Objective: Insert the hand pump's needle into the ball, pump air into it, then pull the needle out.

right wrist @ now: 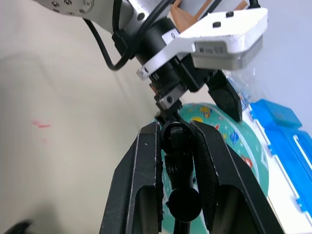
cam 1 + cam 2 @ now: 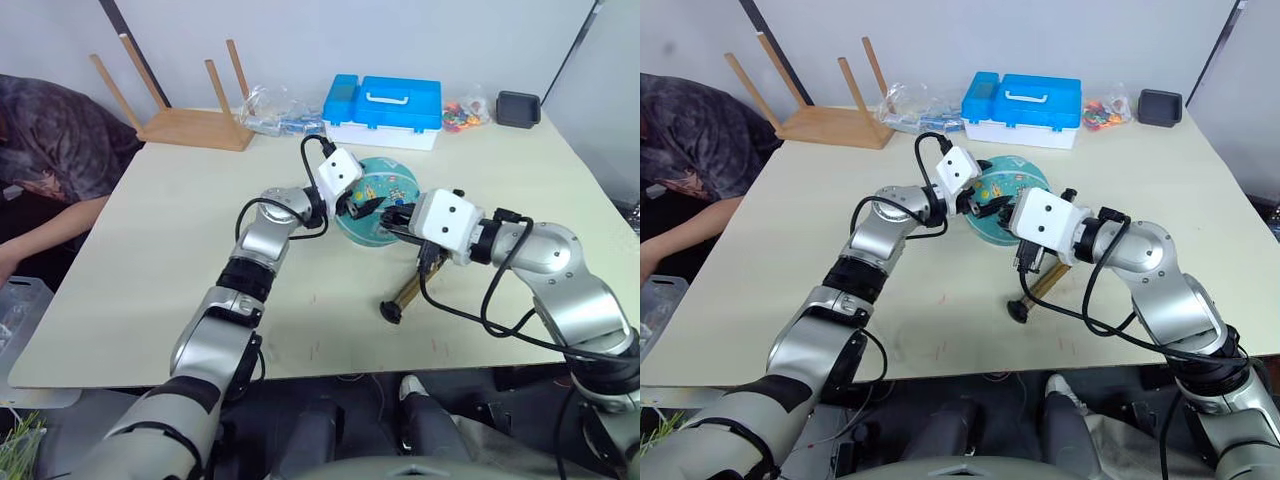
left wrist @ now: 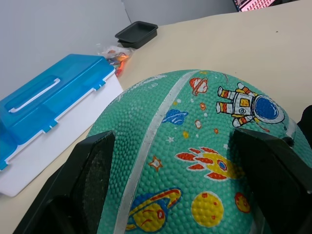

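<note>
The teal ball [image 2: 388, 188] with cartoon prints rests mid-table. My left gripper [image 3: 185, 141] braces it, both black fingers [image 3: 92, 170] pressed on one side. From the right, my right gripper [image 1: 173, 129] is shut on the needle's black fitting [image 1: 178, 146], right at the ball's near side beside the left gripper [image 1: 195, 92]. The thin pin itself is hidden, so I cannot tell whether it is inside the ball. The bronze hand pump [image 2: 412, 288] hangs from my right gripper under the wrist, its black end cap [image 2: 390, 312] pointing toward me.
A blue toolbox [image 2: 383, 108] stands just behind the ball. A black tray [image 2: 518, 108] and a bag of colourful bits [image 2: 462, 115] lie at the back right. An upturned wooden stool [image 2: 190, 125] sits back left. A person [image 2: 50, 150] leans at the table's left edge.
</note>
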